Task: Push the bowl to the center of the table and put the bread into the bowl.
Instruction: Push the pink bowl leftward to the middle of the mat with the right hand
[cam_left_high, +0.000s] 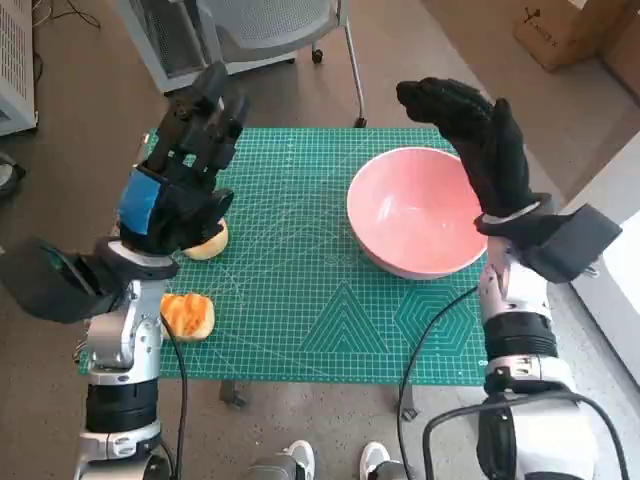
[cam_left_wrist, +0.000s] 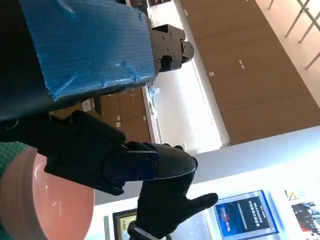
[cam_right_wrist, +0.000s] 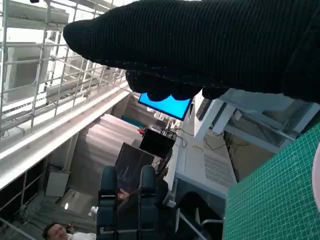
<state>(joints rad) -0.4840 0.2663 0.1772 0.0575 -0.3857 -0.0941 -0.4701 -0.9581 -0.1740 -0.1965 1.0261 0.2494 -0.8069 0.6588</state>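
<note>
The bowl (cam_left_high: 416, 212) sits on the right part of the green mat (cam_left_high: 300, 320), toward the far edge, so it is still off centre and would have to go left and a little nearer. The right hand (cam_left_high: 478, 140) stands to the right of the bowl, raised well above its rim, its fingers extended and holding nothing; the glove does not touch the rim. That placement on the outer side looks chosen for a leftward push.

Two pieces of bread lie on the left: one bun (cam_left_high: 208, 243) partly under the left hand (cam_left_high: 185, 170), another, browner bun (cam_left_high: 187, 315) nearer, at the mat's near-left edge. The left hand hangs above the far bun with its fingers apart and empty, probably waiting so it can pick bread up once the bowl is placed.

In the left wrist view the bowl's pink rim shows beyond the black fingers.
</note>
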